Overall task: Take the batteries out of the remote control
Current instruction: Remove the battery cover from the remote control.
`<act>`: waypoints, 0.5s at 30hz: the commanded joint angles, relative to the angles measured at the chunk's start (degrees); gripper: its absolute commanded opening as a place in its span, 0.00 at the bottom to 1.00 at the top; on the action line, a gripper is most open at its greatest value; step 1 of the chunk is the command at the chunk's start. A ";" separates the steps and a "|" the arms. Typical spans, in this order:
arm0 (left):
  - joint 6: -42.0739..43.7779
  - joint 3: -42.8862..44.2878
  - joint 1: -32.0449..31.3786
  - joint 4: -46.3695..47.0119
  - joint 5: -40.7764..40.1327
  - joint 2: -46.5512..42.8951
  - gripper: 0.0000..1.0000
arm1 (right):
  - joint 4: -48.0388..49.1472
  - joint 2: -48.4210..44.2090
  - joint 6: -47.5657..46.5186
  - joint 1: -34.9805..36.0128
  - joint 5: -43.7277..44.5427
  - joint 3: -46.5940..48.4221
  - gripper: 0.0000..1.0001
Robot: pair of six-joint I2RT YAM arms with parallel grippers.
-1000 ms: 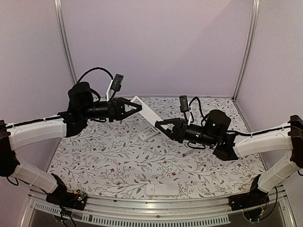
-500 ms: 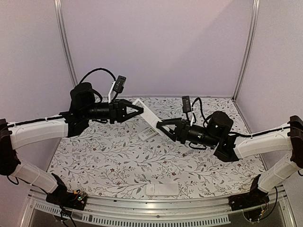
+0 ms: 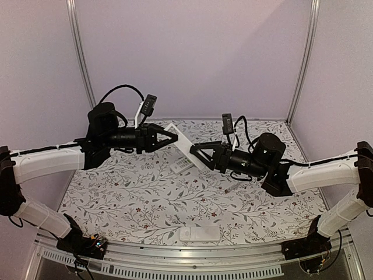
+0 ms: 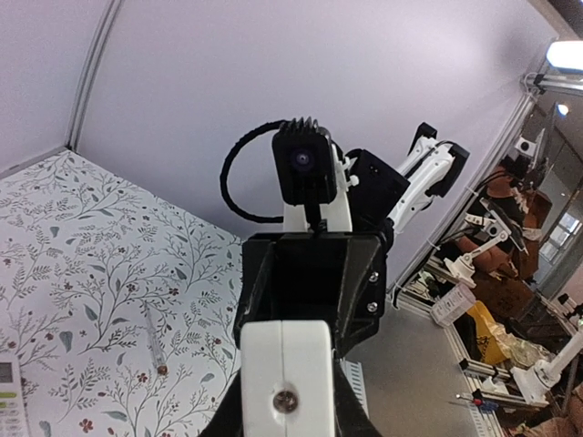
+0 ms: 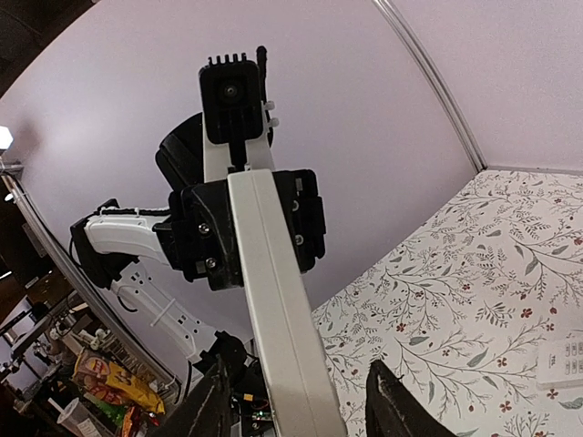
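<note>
My left gripper (image 3: 173,135) is shut on a long white remote control (image 3: 185,146) and holds it in the air above the table, slanting down to the right. In the left wrist view its butt end with a screw (image 4: 284,382) fills the jaws. My right gripper (image 3: 194,151) is open, with the remote's free end between its fingers. In the right wrist view the remote (image 5: 273,300) runs up between my spread fingers (image 5: 214,401) to the left gripper (image 5: 196,241); the fingers stand apart from it. No batteries show in any view.
A small white keypad remote (image 3: 182,165) lies on the flowered cloth under the grippers, also in the right wrist view (image 5: 565,360). A thin white pen-like stick (image 3: 232,188) lies right of centre (image 4: 153,340). A white flat piece (image 3: 199,234) sits at the front edge.
My right gripper has opened wider, and its open fingers now straddle the remote's free end. My left gripper has stayed nearly still with the remote.
</note>
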 commanded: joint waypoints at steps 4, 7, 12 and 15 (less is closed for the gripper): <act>1.10 1.42 -0.66 0.03 -0.10 -0.30 0.00 | -1.06 0.64 -0.03 -0.05 0.12 -0.92 0.49; 1.21 1.42 -0.65 -0.08 -0.13 -0.35 0.00 | -1.14 0.71 0.16 -0.07 0.27 -1.38 0.50; 1.29 1.45 -0.72 -0.20 -0.20 -0.43 0.00 | -1.14 1.18 0.25 -0.05 0.28 -1.44 0.49; 1.35 1.47 -0.67 -0.22 -0.21 -0.51 0.00 | -1.14 1.40 0.33 -0.03 0.27 -1.60 0.49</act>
